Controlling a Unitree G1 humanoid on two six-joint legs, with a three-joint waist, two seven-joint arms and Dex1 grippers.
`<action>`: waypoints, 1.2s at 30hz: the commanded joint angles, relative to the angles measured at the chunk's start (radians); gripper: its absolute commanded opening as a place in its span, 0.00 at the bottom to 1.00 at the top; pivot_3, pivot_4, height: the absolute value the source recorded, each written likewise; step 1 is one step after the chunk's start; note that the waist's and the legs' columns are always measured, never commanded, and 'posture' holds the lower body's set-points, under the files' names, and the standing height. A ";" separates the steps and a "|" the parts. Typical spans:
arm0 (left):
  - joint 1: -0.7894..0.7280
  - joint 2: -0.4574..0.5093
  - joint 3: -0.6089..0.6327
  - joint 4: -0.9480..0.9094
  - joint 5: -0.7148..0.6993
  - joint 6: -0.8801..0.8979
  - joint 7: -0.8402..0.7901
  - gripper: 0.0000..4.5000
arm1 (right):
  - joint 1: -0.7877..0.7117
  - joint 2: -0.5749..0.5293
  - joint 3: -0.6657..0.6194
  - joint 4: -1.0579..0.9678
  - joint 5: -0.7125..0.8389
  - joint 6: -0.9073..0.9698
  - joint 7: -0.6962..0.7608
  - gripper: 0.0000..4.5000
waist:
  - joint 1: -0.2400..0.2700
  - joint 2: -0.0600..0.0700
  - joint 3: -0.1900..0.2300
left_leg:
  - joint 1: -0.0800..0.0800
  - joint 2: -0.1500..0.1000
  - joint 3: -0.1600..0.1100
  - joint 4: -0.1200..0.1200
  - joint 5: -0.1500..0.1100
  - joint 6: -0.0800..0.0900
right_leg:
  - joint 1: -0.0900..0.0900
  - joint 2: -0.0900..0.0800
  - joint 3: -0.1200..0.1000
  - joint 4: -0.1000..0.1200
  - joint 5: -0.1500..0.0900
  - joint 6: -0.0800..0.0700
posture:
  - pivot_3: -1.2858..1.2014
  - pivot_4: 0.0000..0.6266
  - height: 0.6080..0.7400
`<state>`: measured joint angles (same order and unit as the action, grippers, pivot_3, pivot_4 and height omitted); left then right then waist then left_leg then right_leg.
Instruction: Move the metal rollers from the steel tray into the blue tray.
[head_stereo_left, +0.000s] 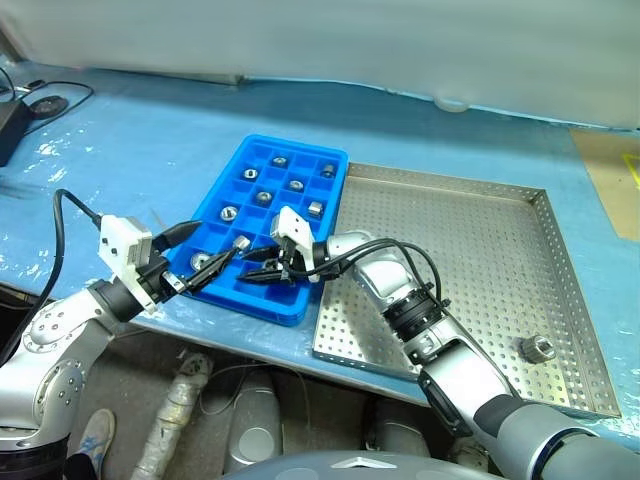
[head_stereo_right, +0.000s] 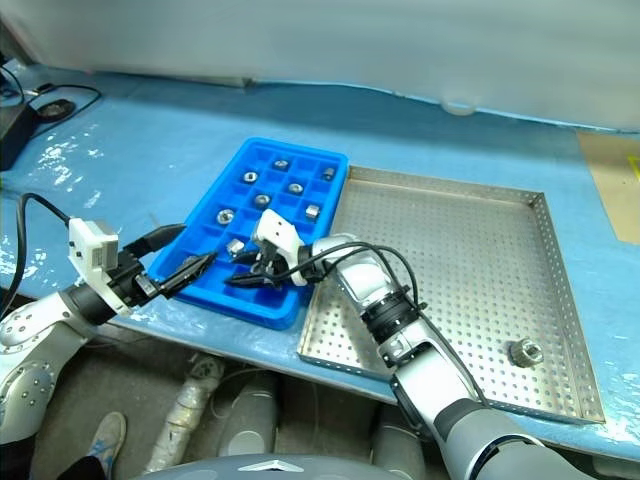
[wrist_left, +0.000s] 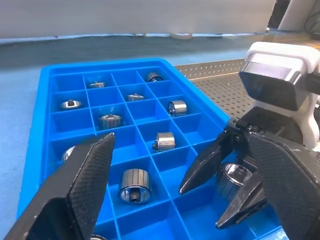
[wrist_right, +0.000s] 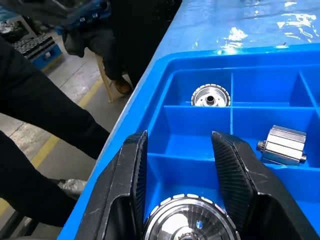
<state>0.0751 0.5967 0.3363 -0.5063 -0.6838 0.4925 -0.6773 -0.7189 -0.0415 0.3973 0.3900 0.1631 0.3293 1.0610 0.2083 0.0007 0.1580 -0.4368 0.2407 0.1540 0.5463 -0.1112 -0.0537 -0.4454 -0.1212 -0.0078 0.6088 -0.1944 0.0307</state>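
- Metal rollers (head_stereo_left: 297, 184) are almost all across: 1 lone roller (head_stereo_left: 537, 348) lies on the steel tray (head_stereo_left: 480, 250), close to its near right corner and well apart from everything else. The rest of the perforated floor shows none.
- At the near end of the blue tray (head_stereo_left: 255, 308), 1 more roller, the held roller (wrist_right: 190, 222), sits between the fingers of the right gripper (head_stereo_left: 252, 268), low over a near compartment and not yet set free.
- Farther along the blue tray, 10 rollers can be counted lying in separate compartments, some on their sides and some on end, spread from the near rows to the far row. Many compartments are bare.
- As a judgement, the task is near its finish: what is left is to let the held roller down into its compartment, then fetch the last 1 from the steel tray.
- The left gripper (head_stereo_left: 212, 248) hovers just over the near left part of the blue tray with its fingers spread wide. It holds nothing and touches nothing that can be made out.
- The right gripper reaches in from the steel tray's side and points across the blue tray toward the left gripper. Its 2 ribbed fingers (wrist_right: 131, 175) stand a roller's width apart and lie on either side of the held roller, so it reads as still around that piece. The grip is already slackening.
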 joint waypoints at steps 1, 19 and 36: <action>-0.021 0.009 -0.016 -0.005 0.003 -0.010 -0.008 1.00 | 0.023 0.015 -0.002 -0.059 0.026 0.023 0.005 0.70 | 0.000 0.000 0.000 | 0.000 0.000 0.000 0.000 0.000 0.000 | 0.000 0.000 0.000 0.000 0.000 0.000 | 0.67 0.24 1.00; -0.139 0.012 -0.096 0.078 0.011 -0.010 -0.054 1.00 | 0.036 -0.127 -0.052 -0.129 0.026 0.054 0.034 0.84 | -0.002 0.000 0.000 | 0.004 0.001 -0.003 0.000 0.003 -0.005 | 0.004 0.003 0.000 0.004 0.000 -0.001 | 0.64 0.24 1.00; -0.239 -0.064 -0.239 0.147 0.059 -0.029 -0.080 1.00 | -0.015 -0.299 -0.258 -0.015 0.017 -0.062 -0.080 0.84 | -0.009 0.000 0.000 | 0.015 0.002 -0.003 0.001 0.003 -0.005 | 0.008 0.008 0.007 0.005 0.002 -0.005 | 0.58 0.24 1.00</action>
<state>-0.1417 0.5427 0.1304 -0.3592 -0.6346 0.4837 -0.7387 -0.7371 -0.3204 0.1879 0.3920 0.1772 0.2931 1.0059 0.1990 0.0003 0.1578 -0.4221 0.2420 0.1515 0.5471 -0.1078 -0.0591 -0.4374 -0.1136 -0.0005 0.6138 -0.1927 0.0261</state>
